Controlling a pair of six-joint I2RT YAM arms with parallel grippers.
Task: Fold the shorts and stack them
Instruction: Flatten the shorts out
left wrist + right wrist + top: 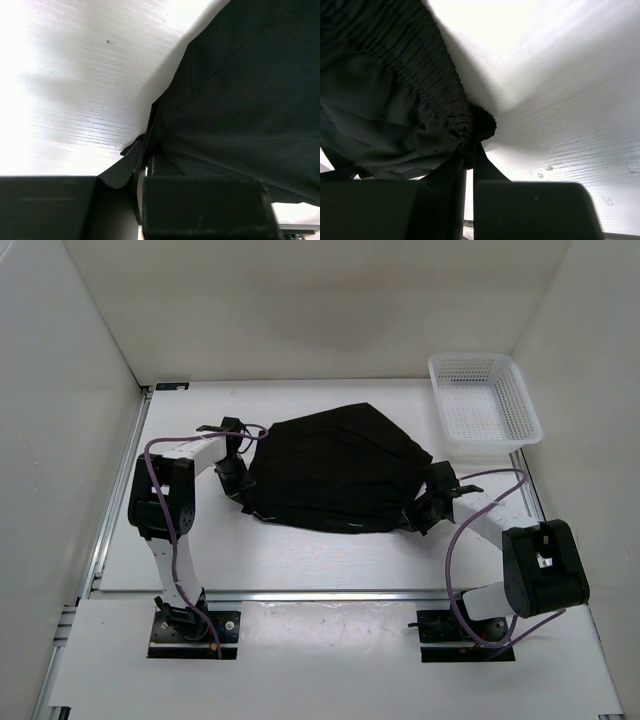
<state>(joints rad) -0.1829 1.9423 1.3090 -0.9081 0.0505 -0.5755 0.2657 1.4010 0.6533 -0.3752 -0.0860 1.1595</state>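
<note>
Between the two arms, on the white table [300,560], lie the plain black soft-cloth shorts [335,470] — long axis running left to right. The left gripper [233,474] clamps the left edge, the right gripper [426,504] the gathered waistband — neither arm nearer.

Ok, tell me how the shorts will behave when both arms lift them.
Probably floppy: the shorts lie in soft creases and bunch where the right fingers pinch the gathered waistband, so the middle would likely sag. Likely light, thin cloth. Probably not slippery; the elastic gathers should give grip.
</note>
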